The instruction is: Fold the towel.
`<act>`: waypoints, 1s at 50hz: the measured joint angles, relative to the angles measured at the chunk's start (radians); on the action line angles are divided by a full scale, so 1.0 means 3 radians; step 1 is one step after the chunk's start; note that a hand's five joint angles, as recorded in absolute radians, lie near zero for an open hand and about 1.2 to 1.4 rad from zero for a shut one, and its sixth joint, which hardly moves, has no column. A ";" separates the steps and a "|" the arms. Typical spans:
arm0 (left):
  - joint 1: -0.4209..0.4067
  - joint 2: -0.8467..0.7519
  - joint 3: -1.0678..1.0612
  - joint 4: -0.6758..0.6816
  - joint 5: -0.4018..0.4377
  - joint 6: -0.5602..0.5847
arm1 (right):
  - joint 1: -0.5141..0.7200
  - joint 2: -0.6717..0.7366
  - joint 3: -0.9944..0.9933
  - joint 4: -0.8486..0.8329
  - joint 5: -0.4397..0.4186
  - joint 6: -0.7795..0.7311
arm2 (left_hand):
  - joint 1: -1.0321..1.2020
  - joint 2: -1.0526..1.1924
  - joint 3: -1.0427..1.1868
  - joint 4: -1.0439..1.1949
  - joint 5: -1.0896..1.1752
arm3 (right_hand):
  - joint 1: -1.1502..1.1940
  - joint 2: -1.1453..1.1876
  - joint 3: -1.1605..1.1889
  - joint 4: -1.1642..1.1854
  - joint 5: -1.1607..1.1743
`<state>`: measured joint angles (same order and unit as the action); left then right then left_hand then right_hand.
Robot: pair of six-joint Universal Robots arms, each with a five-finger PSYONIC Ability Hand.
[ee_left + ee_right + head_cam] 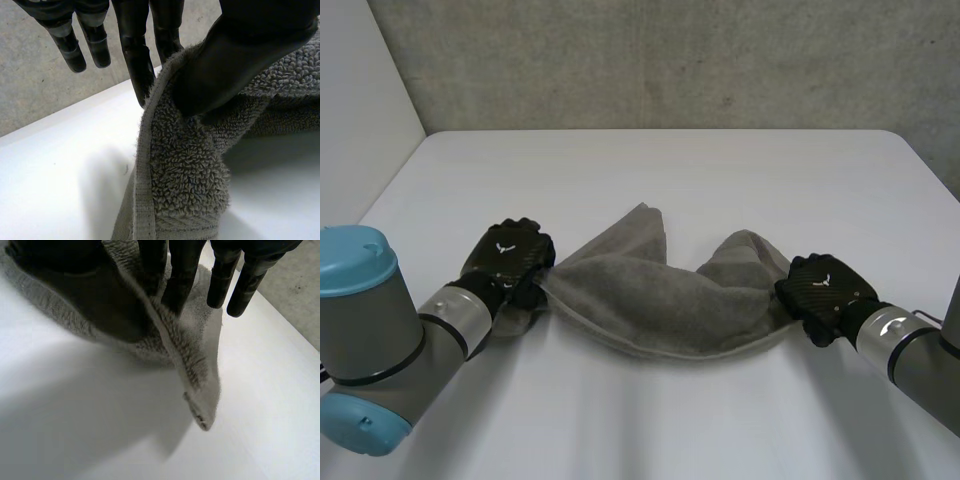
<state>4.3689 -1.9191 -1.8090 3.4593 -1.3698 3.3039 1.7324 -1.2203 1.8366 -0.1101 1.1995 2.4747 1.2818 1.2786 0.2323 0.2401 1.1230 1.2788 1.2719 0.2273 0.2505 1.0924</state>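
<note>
A grey towel point(655, 295) hangs stretched between the two hands near the front of the white counter point(670, 170). Its middle sags low over a shadow, and whether it touches the surface there cannot be told. The left hand point(510, 262) grips the towel's left end. In the left wrist view its thumb point(235, 60) presses the terry cloth against the nearer fingers point(142, 70) just behind the hemmed edge, while the other fingers hang straight and free beside it. The right hand point(825, 295) holds the opposite end in much the same way. In the right wrist view it pinches the hem between its thumb and nearer fingers, and a loose corner point(205, 417) droops below the grip, close over the counter. Between the hands, two bunched folds of cloth reach toward the far side. A rough grey wall point(670, 60) stands behind the counter.
</note>
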 measured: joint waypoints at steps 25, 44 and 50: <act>-0.0008 -0.0423 -0.0028 0.0306 -0.0179 0.0461 | -0.0587 -0.0627 -0.0222 -0.0021 -0.0320 0.1579 | -0.2169 -0.2143 0.0000 0.0000 -0.2260 | 0.0193 0.0128 0.0000 0.0000 0.0247; -0.0007 0.0017 -0.0166 0.0222 -0.0369 0.0502 | -0.0892 -0.0796 -0.0201 0.0403 -0.0445 0.1403 | 0.0044 0.0228 0.0000 0.0000 0.0065 | 0.0194 0.0159 0.0000 0.0000 0.0247; -0.0014 0.0311 -0.0183 0.0038 -0.0240 0.0511 | -0.0854 -0.0833 -0.0252 0.0680 -0.0534 0.1034 | 0.0044 0.0228 0.0000 0.0000 0.0081 | 0.0194 0.0162 0.0000 0.0000 0.0247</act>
<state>4.3647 -1.8259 -1.8638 3.4709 -1.4417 3.4573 1.4762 -1.4702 1.7609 0.0940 1.0393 2.7848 1.2951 1.3470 0.2323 0.2402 1.1473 1.3371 1.3206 0.2273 0.2505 1.1666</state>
